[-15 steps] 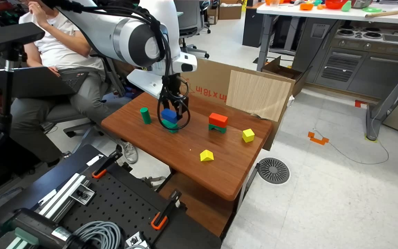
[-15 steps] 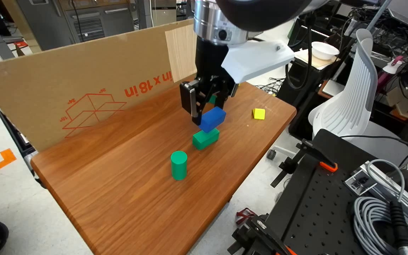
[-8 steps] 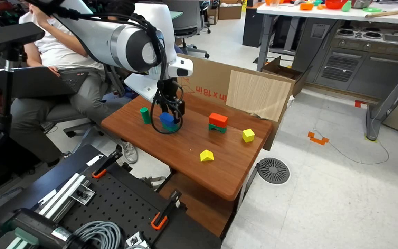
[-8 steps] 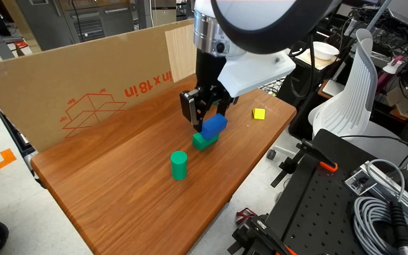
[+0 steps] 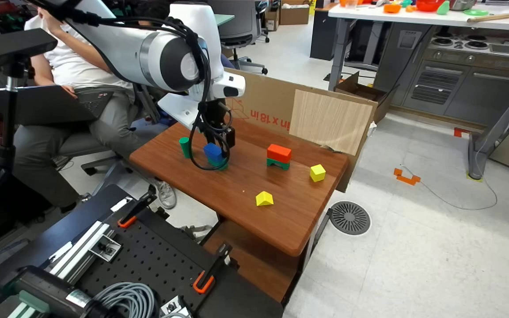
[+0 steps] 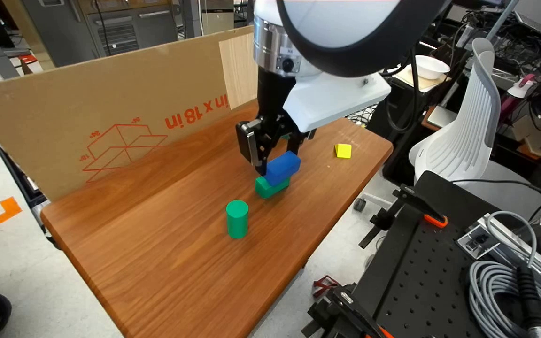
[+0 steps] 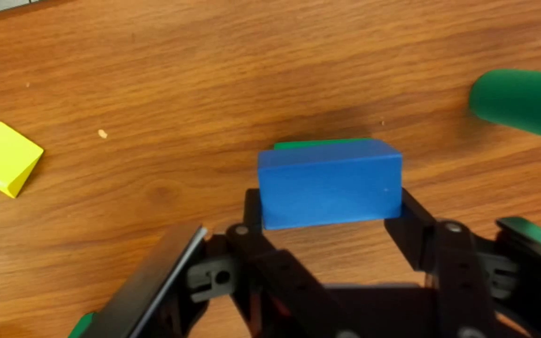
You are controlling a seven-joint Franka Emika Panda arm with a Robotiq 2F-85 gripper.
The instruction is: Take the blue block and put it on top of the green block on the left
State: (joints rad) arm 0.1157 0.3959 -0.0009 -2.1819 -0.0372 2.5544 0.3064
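The blue block (image 6: 282, 168) is a small oblong block, seen in both exterior views (image 5: 213, 152) and in the wrist view (image 7: 336, 188). My gripper (image 7: 329, 204) is shut on it, one finger at each short end. In an exterior view the gripper (image 6: 277, 158) points down over it. The green block (image 6: 270, 188) is an oblong lying flat on the table, directly under the blue block. It is mostly covered in an exterior view (image 5: 219, 165), and only a thin edge shows in the wrist view (image 7: 322, 143). I cannot tell if the two blocks fully touch.
A green cylinder (image 6: 237, 219) stands close by on the table. A red block (image 5: 279, 153) sits on a green arch (image 5: 278, 165). A yellow wedge (image 5: 264, 199) and a yellow cube (image 5: 317, 172) lie farther off. A cardboard wall (image 6: 111, 94) borders one table side.
My gripper has lowered the blue block from above the green block down onto or very close to its top. In the last half second it has shifted only slightly.
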